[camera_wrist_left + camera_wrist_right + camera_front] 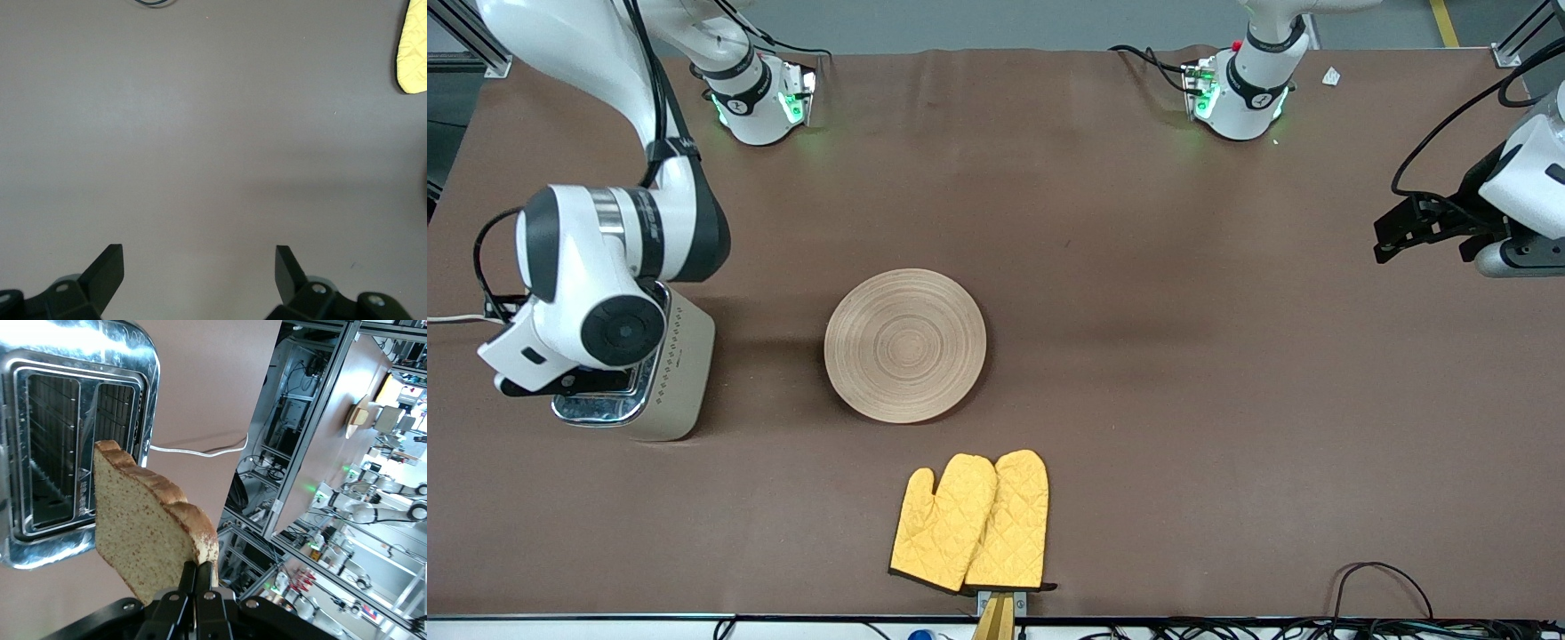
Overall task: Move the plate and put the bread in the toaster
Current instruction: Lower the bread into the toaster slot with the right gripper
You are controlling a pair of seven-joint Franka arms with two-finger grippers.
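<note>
**Bread held over the toaster slots**

Bread is the thing in hand here; largest things first. Brown bench [1138, 267] fills the front view. The cream-beige toaster with a chrome two-slot top [680, 378] stands at the lower left of that frame, largely under the right arm. The round, tan, ring-grooved wooden plate [905, 345] lies at centre, with yellow quilted oven mitts [971, 523] below it.

The squarish brown speckled slice of bread [143, 533] hangs over the toaster's open slots [67, 447], pinched at one edge by the right hand [199, 583]. It looks light, soft and crumbly, so I judge an edge grip with gentle pressure suits it.

The left hand [199, 267] waits, spread, over bare bench at the front view's right edge.
</note>
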